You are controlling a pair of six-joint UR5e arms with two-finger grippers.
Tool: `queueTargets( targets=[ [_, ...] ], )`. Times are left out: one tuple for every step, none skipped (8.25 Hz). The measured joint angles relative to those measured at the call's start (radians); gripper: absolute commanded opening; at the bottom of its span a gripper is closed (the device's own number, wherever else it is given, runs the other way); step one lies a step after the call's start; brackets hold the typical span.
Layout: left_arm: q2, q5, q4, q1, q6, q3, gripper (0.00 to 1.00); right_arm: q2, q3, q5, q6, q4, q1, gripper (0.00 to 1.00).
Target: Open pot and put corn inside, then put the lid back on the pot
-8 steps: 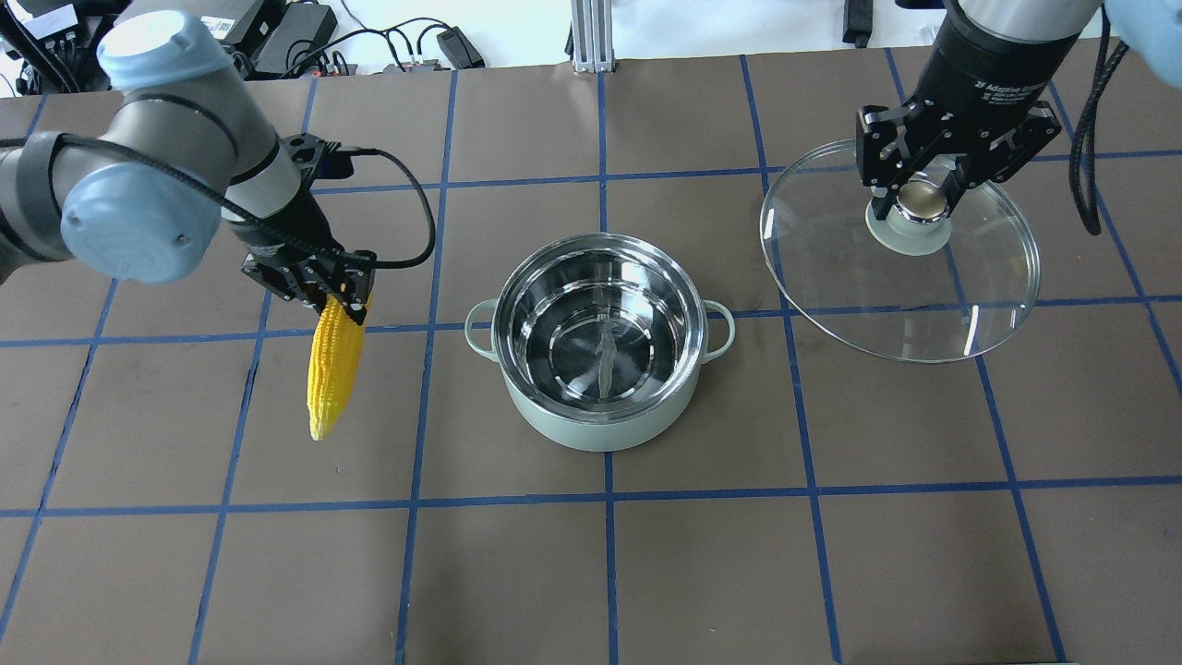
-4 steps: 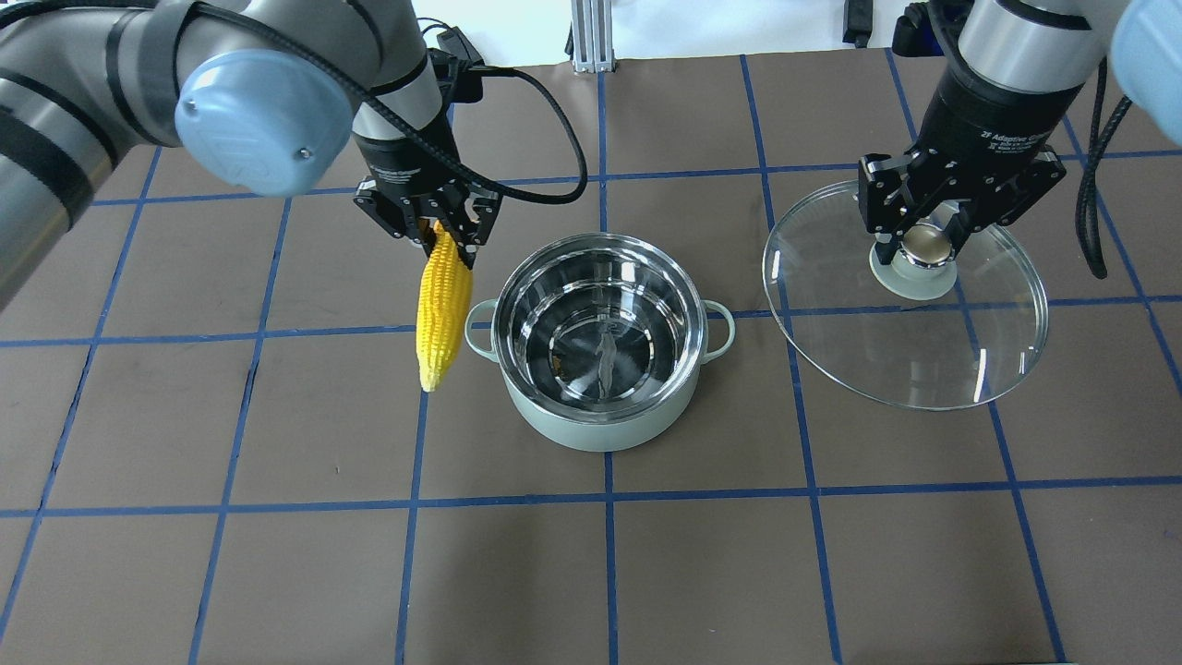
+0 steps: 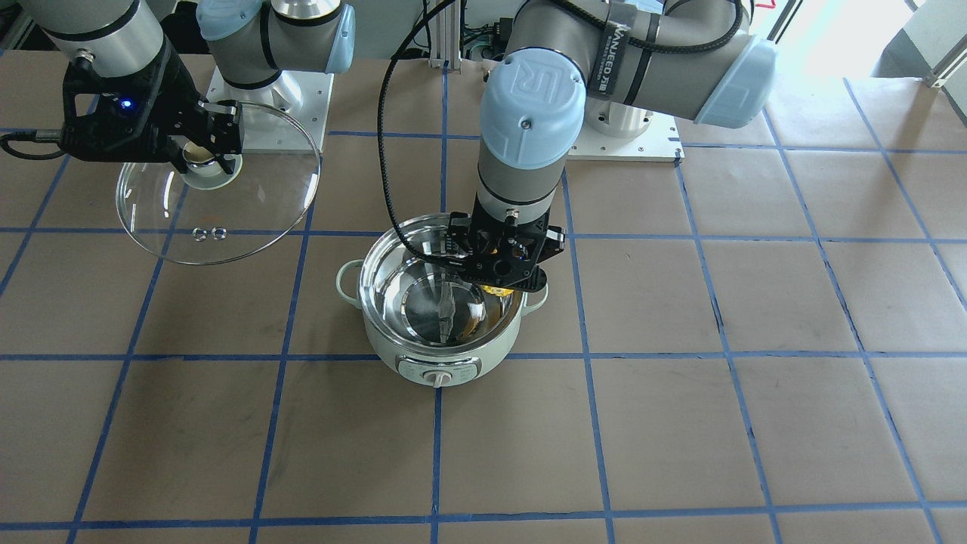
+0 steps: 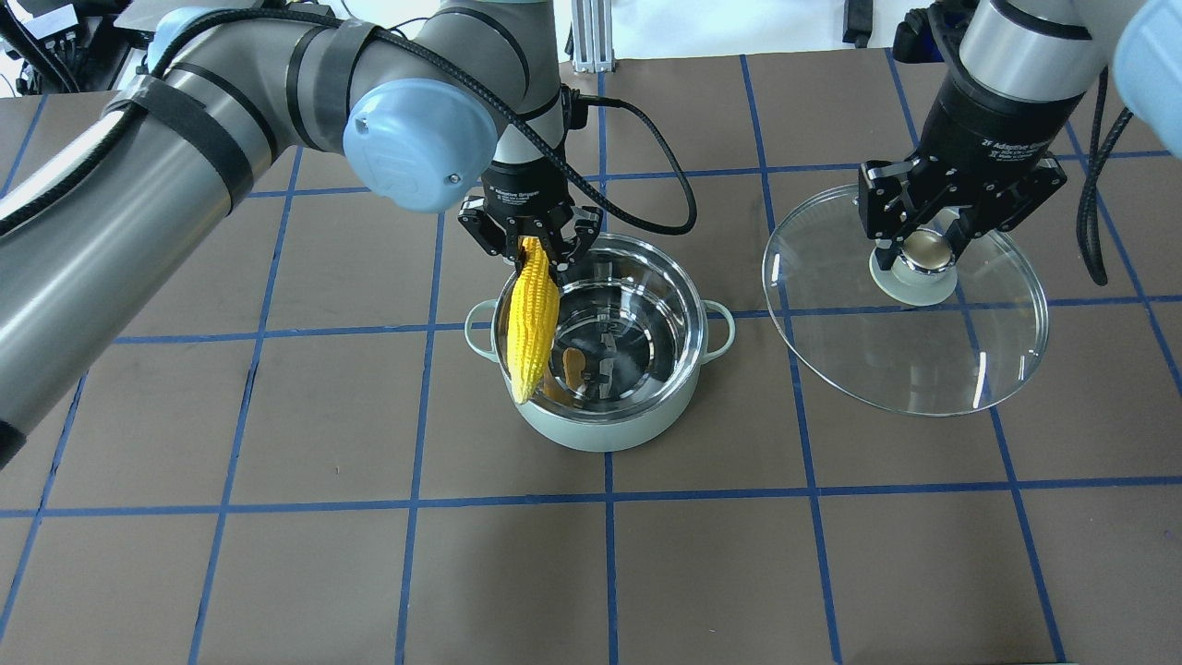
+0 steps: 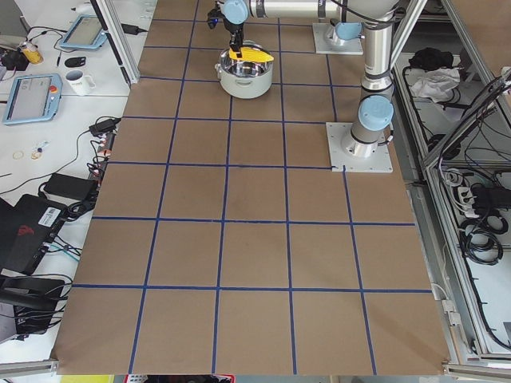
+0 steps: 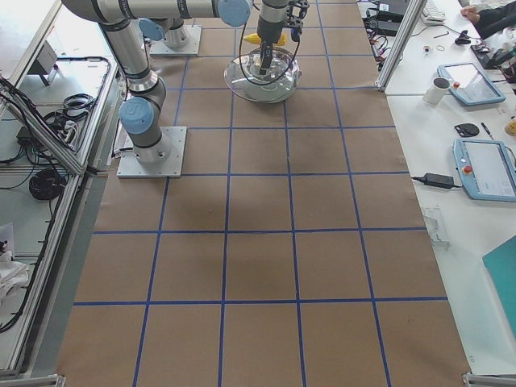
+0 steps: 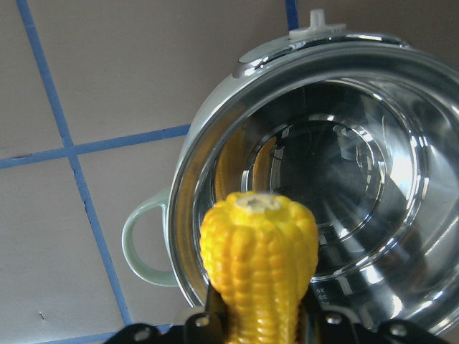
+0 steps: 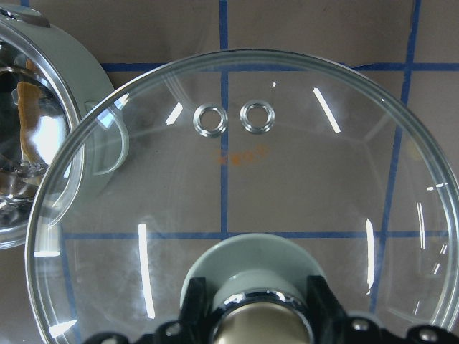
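Note:
The mint-green pot [image 4: 600,434] stands open at the table's middle, its steel inside bare. My left gripper [image 4: 538,259] is shut on the thick end of the yellow corn [image 4: 533,319] and holds it over the pot's left rim, tip pointing toward the near side. In the left wrist view the corn [image 7: 258,258] hangs above the pot's rim [image 7: 208,143]. My right gripper [image 4: 923,247] is shut on the knob of the glass lid [image 4: 923,360] and holds it to the right of the pot, clear of it. The right wrist view looks through the lid [image 8: 287,179].
The brown table has a blue tape grid. The arms' base plates [image 3: 634,143] sit at the robot's side. Cables and power supplies [image 4: 305,37] lie beyond the far edge. A side bench holds tablets and a mug [image 5: 80,80].
My left arm has carried the corn to the right, from the table's left part to above the pot's left rim. The right gripper has shifted the lid slightly nearer.

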State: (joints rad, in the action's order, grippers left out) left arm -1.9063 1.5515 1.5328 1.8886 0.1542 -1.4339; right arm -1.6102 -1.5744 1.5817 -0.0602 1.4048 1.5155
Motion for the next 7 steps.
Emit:
queueTargets(
  targets=[
    [-0.024,0.0,-0.011,0.007,0.002,0.011,0.0,0.0,0.0,0.0,0.0,0.001,0.0,0.5],
    [-0.051,-0.001,-0.016,0.011,0.004,0.034,0.0,0.0,-0.001,0.0,0.0,0.002,0.0,0.5],
    [-0.076,-0.005,-0.018,0.013,0.011,0.065,0.0,0.0,-0.001,-0.001,0.001,0.002,0.0,0.5],
    [-0.099,-0.028,-0.022,0.017,0.025,0.094,0.0,0.0,-0.001,-0.001,0.001,0.002,0.0,0.5],
    [-0.118,-0.055,-0.04,0.021,0.05,0.112,0.0,0.0,-0.001,-0.002,0.0,0.003,0.0,0.5],
    [-0.129,-0.07,-0.054,0.026,0.067,0.119,0.0,0.0,-0.001,-0.002,-0.001,0.003,0.0,0.5],
    [-0.136,-0.075,-0.066,0.03,0.078,0.121,0.0,0.001,-0.001,-0.002,-0.001,0.003,0.0,0.5]
  ],
)
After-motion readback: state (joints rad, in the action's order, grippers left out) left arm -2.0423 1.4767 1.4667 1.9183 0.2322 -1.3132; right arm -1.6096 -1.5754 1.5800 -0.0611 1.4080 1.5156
